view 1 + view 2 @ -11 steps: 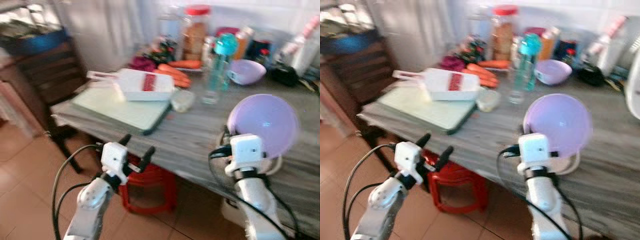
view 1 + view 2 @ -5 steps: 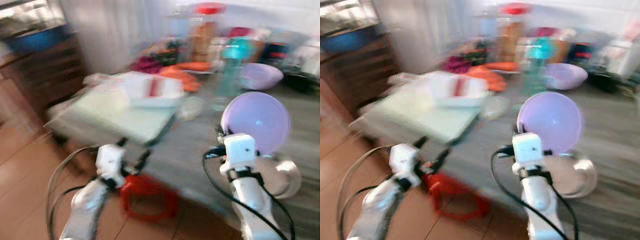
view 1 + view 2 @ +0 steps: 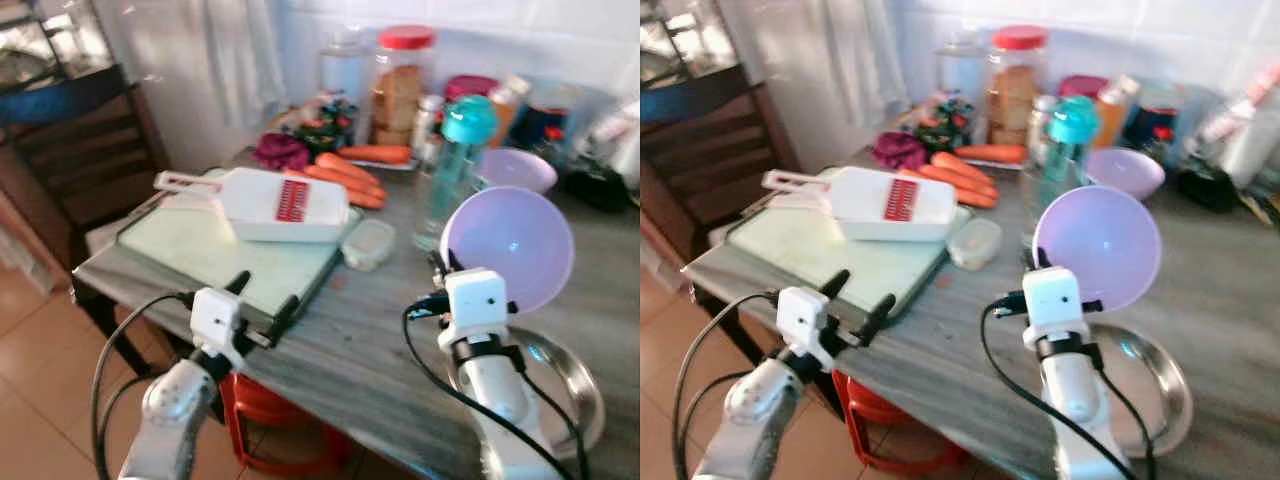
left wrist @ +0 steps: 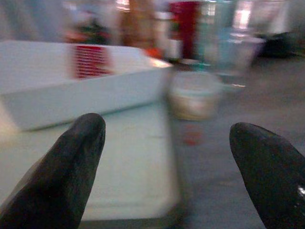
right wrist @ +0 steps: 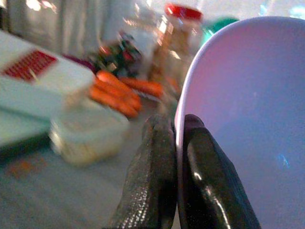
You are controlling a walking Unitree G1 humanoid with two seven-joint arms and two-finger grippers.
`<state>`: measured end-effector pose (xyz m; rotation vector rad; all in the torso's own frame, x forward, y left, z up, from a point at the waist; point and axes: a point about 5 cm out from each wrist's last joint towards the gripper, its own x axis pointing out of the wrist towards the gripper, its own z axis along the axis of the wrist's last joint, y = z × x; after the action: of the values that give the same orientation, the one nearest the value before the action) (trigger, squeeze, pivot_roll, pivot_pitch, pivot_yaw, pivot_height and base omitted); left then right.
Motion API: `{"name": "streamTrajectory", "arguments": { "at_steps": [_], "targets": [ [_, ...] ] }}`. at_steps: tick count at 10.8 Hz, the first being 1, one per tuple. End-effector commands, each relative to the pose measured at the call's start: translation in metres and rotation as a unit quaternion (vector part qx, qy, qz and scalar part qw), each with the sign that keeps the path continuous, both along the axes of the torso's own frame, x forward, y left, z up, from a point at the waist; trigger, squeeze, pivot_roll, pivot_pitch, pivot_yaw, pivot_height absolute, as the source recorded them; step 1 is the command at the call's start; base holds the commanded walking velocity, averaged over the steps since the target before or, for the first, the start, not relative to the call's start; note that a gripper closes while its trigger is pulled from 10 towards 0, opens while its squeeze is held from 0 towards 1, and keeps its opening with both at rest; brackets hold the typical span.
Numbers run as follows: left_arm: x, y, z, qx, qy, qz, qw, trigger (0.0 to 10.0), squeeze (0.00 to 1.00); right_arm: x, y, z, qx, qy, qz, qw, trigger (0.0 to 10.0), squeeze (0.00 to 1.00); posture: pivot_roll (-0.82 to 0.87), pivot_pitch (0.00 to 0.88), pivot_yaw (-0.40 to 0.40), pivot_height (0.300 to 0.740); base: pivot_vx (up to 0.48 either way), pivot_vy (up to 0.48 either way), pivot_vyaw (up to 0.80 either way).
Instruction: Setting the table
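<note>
My right gripper (image 5: 178, 143) is shut on the rim of a lilac plastic bowl (image 3: 510, 245), holding it tilted on edge above the grey table (image 3: 380, 340). A round steel plate (image 3: 570, 385) lies on the table just below and right of that bowl. A second lilac bowl (image 3: 518, 167) sits farther back among the jars. My left gripper (image 3: 262, 300) is open over the near edge of a pale green cutting board (image 3: 220, 255), with nothing between its fingers (image 4: 71, 167).
A white slicer with a red blade (image 3: 275, 200) lies on the board. A small lidded tub (image 3: 367, 243), carrots (image 3: 345, 180), a teal-capped bottle (image 3: 450, 165) and jars (image 3: 400, 85) crowd the back. A red stool (image 3: 270, 420) stands under the table; a dark chair (image 3: 90, 160) at left.
The camera has come closer to the table and the view has steadied. The steel plate has come into view under the held bowl. My left gripper now reaches over the board's edge.
</note>
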<state>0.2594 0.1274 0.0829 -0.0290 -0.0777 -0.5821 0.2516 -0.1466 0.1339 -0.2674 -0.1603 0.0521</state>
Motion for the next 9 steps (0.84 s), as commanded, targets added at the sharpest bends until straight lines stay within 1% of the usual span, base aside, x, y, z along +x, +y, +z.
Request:
{"name": "streamTrajectory", "arguments": {
  "at_steps": [1,2,3,4,5,7,8,9],
  "targets": [
    [-0.002,0.0,0.003,0.003,-0.001,-0.021,1.0,10.0,0.0,0.001,0.001,0.003,-0.002,-0.006,0.005,1.0,10.0,0.0,-0.01,0.0,0.052,0.74,0.0,0.0,0.0],
    [-0.01,-0.002,0.006,0.012,0.0,-0.074,0.997,10.0,0.0,0.001,0.002,0.004,-0.006,-0.006,0.013,1.0,10.0,0.0,-0.01,0.0,0.05,0.74,0.0,0.0,0.0],
    [-0.018,-0.001,0.008,0.024,-0.002,-0.117,0.993,10.0,0.0,0.003,0.005,0.005,-0.017,-0.003,0.037,0.999,10.0,0.0,0.0,0.0,0.048,0.74,0.0,0.0,0.0],
    [-0.02,0.004,0.009,0.028,0.008,-0.141,0.99,10.0,0.0,0.004,0.013,0.004,-0.028,0.006,0.085,0.996,10.0,0.0,0.0,0.0,0.047,0.74,0.0,0.0,0.0],
    [-0.021,0.006,0.008,0.031,0.02,-0.162,0.986,10.0,0.0,0.005,0.016,0.004,-0.028,0.012,0.105,0.994,10.0,0.0,0.0,0.0,0.047,0.74,0.0,0.0,0.0],
    [-0.021,0.01,0.013,0.035,0.022,-0.178,0.983,10.0,0.0,0.01,0.024,0.001,-0.013,0.044,0.146,0.988,10.0,0.0,0.0,0.0,0.047,0.74,0.0,0.0,0.0],
    [-0.02,0.01,0.014,0.034,0.022,-0.179,0.983,10.0,0.0,0.008,0.031,-0.002,-0.011,0.063,0.173,0.983,10.0,0.0,0.0,0.0,0.045,0.74,0.0,0.0,0.0],
    [-0.021,0.009,0.014,0.033,0.025,-0.185,0.982,10.0,0.0,0.001,0.038,-0.011,-0.005,0.105,0.197,0.975,10.0,0.0,0.0,0.0,0.044,0.74,0.0,0.0,0.0]
  ]
}}
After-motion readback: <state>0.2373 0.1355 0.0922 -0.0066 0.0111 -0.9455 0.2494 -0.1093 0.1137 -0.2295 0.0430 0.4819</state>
